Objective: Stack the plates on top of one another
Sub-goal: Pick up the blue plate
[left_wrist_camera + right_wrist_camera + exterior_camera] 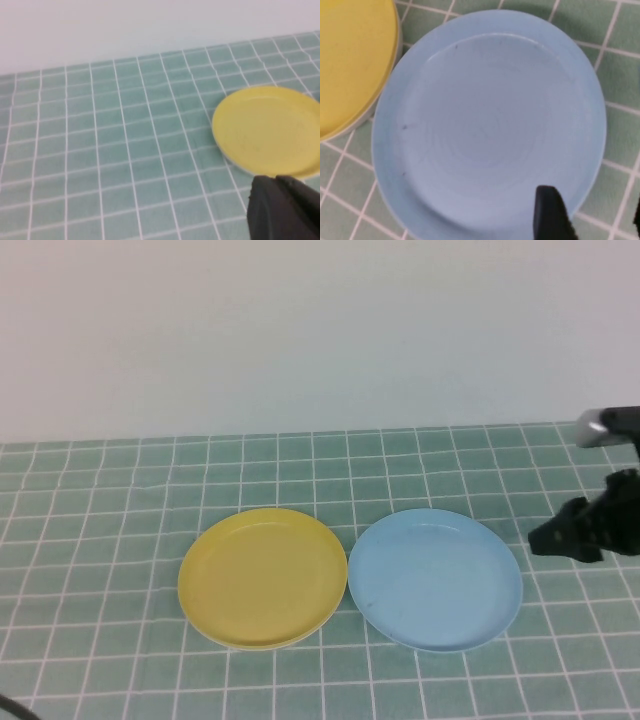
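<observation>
Beside right tool (560, 536), blue plate (436, 578), left tool (282, 207) perhaps offside

I see a smooth, faintly glossy round yellow plastic plate (262, 576) beside a round light-blue plastic plate (435, 580) of similar sheen. Both rest on a matt green gridded cloth (100, 540).

Yellow plate (262, 576), light blue plate (435, 579), green white-gridded table (100, 520).

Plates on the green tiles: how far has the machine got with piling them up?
One step looks done: the yellow plate sits on a white plate whose rim peeks out beneath. The light blue plate lies alone beside that pile, so it has yet to go on top. The right claw hovers open at the blue plate's right, holding nothing. The left claw hovers high, well away from the yellow plate.
</observation>
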### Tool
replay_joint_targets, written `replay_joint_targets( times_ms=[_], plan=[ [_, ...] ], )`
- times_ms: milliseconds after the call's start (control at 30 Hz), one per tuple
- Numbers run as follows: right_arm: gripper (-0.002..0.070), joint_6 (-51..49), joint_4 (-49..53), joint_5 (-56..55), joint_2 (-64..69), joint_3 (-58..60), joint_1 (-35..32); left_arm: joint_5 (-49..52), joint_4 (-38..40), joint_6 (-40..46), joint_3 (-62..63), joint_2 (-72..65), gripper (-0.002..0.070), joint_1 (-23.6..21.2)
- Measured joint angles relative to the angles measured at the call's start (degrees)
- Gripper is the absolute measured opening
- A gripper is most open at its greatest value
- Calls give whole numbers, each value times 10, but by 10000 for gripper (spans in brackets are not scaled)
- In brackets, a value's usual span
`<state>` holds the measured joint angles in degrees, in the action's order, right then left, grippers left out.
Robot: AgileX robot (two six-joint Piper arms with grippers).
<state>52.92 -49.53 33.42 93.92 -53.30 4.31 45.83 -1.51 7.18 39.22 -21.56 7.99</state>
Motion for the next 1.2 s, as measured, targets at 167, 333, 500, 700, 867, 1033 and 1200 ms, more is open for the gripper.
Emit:
replay_joint_targets(
  times_ms=[167, 333, 500, 700, 867, 1033, 1200],
  plan=[
    [369, 0, 0, -20, 75, -59, 16, 42, 0, -1, -5, 7, 0, 0],
    [372, -2, 0, -28, 137, -101, 17, 44, 2, -2, -7, 2, 0, 0],
    [372, -10, 0, -28, 172, -123, 20, 42, 2, -10, -7, 2, 0, 0],
    [343, -15, 8, -24, 195, -127, 25, 40, 1, -28, -7, 2, 0, 0],
    [330, -40, 38, -24, 206, -127, 38, 40, 0, -28, -7, 2, 0, 0],
    [286, -51, 56, -23, 212, -128, 43, 40, 0, -28, -7, 2, 0, 0],
    [88, -51, 62, -23, 216, -130, 43, 40, 0, -28, -7, 2, 0, 0]
  ],
)
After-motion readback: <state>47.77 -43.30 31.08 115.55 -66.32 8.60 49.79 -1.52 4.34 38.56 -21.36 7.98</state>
